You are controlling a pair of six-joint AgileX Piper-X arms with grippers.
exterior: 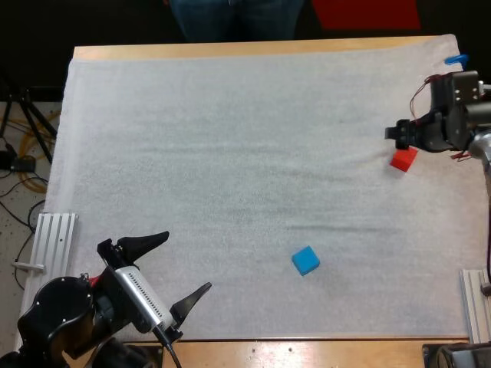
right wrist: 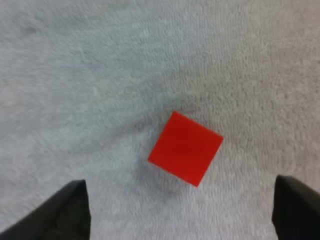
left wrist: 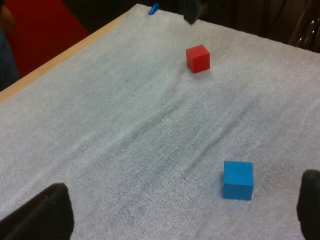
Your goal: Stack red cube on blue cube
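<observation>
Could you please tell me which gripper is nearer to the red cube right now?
Right. The right gripper hangs right over the red cube, jaws open. The left gripper sits at the near left corner of the mat, far across from the cube.

Red cube [exterior: 405,161] partly under right jaws; person [exterior: 234,15] cropped.

The white mat [exterior: 230,138] is nubbly matt cloth over a smooth wooden tabletop [exterior: 253,48]; the red cube [right wrist: 185,148] and blue cube [left wrist: 238,179] look smooth and matt.
</observation>
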